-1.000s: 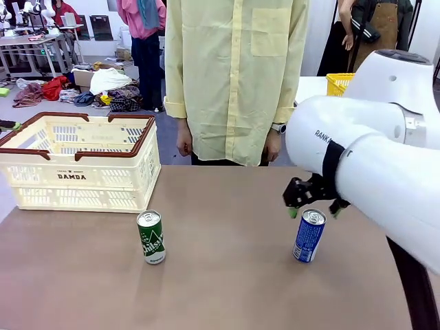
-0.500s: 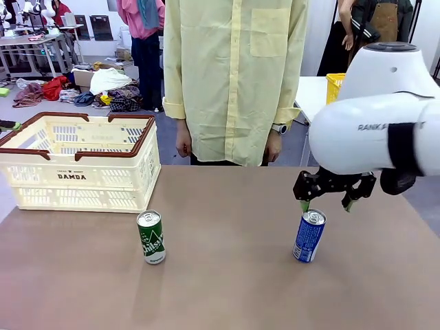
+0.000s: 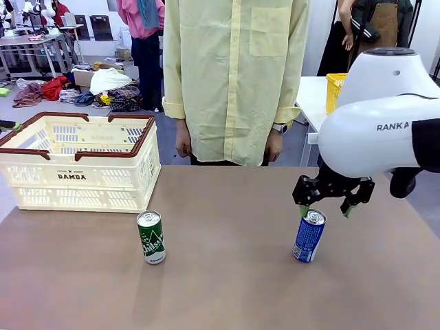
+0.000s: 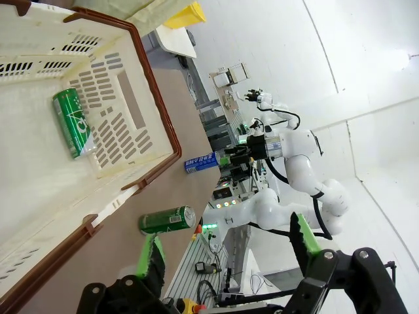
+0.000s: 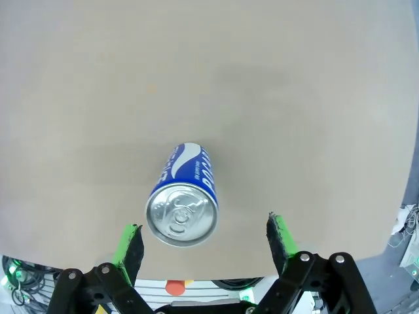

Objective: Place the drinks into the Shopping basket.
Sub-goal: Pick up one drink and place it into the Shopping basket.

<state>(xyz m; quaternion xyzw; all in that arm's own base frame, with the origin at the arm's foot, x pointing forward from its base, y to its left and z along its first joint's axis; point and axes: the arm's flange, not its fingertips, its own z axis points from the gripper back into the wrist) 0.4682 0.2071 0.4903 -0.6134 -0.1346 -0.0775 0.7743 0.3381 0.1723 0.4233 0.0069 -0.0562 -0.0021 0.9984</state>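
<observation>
- Far left in the front view, the Shopping basket point(image 3: 103, 180) sits on the brown table point(image 3: 227, 289). It is cream with a dark brown rim.
- At the bottom of the left wrist view, the left gripper point(image 4: 226, 247) is spread wide and holds nothing, near the basket's corner.
- Left of centre, just in front of the basket, the green can point(image 3: 150, 237) stands upright with its silver top up and its long axis vertical.
- Top centre, a person in a pale yellow shirt point(image 3: 234, 75) stands across the table.
- Right of centre, well apart from the basket, the blue can point(image 3: 309, 236) also stands upright with its top up.
- Directly above the blue can, the right gripper point(image 3: 325, 210) hangs fully open and empty. From the wrist, the can top sits between its green pads point(image 5: 131, 243), untouched.
- Both cans look light, smooth and thin-walled, and probably tip easily. A moderate squeeze across the mid-body, below the rim, seems safest.
</observation>
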